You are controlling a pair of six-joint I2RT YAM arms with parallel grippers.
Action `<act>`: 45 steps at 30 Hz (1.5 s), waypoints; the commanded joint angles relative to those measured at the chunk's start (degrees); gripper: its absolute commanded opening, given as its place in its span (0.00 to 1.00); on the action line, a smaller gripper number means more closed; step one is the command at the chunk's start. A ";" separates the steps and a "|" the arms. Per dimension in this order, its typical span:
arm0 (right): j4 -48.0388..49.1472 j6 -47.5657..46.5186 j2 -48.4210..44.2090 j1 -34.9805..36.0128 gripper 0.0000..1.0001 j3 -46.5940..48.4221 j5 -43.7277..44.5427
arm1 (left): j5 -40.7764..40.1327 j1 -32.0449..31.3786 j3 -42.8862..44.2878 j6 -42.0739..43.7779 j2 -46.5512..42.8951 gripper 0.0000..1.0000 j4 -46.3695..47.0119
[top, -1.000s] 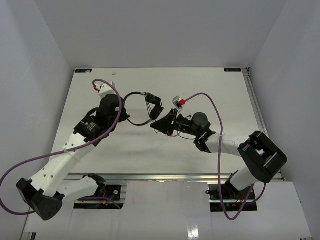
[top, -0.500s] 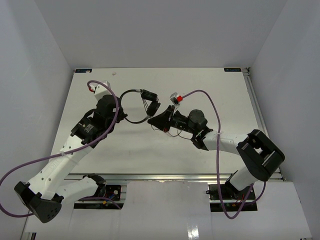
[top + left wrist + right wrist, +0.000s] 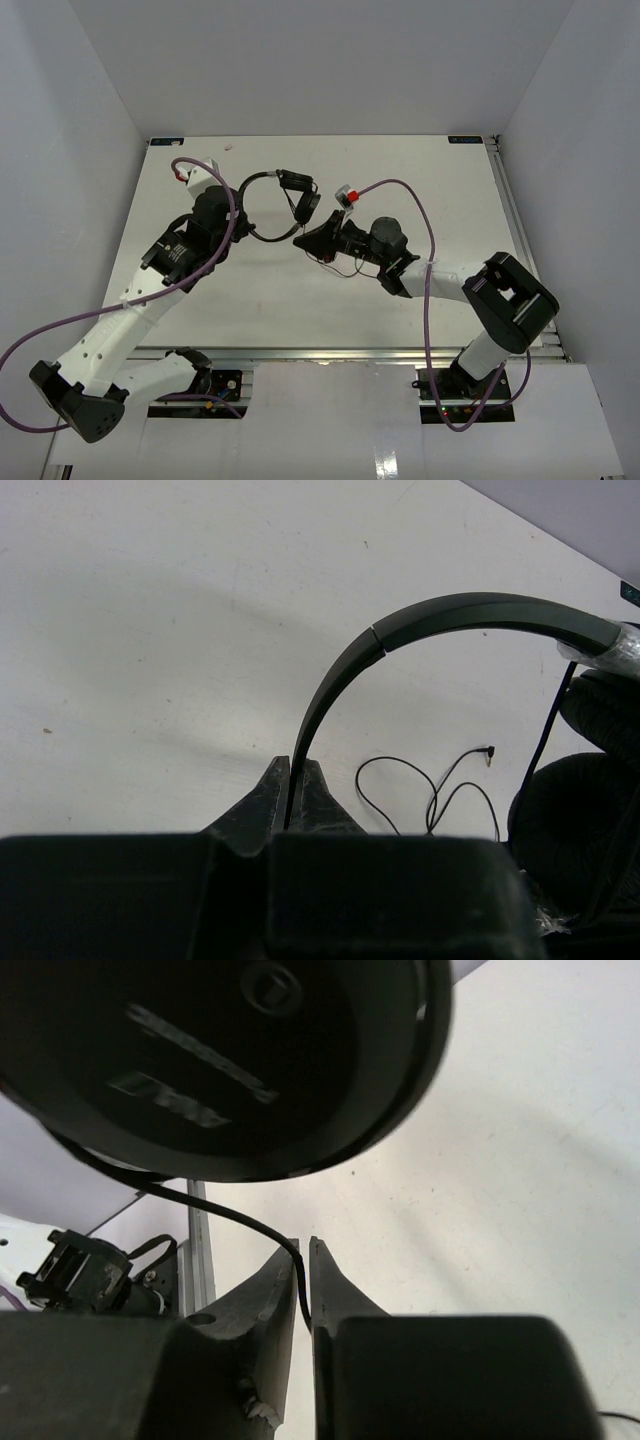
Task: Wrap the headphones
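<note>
The headphones moved back; left gripper clamps headband, right gripper barely parted around cable.

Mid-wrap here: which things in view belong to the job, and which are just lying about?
In the job:
headphones, headband clamped in the left pincer
their cable, running through the right pincer

Just there:
purple robot cables
table
</note>
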 commanded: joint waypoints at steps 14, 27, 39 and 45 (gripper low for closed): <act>16.20 -8.35 3.82 -0.54 0.42 0.26 -9.97 | 7.01 0.27 6.55 -5.61 -2.08 0.00 1.74; 27.40 -6.74 9.28 -2.19 0.38 -0.59 -14.69 | 8.92 0.27 9.45 -6.58 -2.44 0.00 0.35; 34.85 -0.16 14.31 -4.51 0.11 -0.75 -16.39 | 9.40 0.27 11.98 -6.56 -3.20 0.00 -0.07; 38.78 3.85 17.48 -5.89 0.08 0.33 -17.19 | 14.31 0.27 11.96 -7.97 -4.52 0.00 0.83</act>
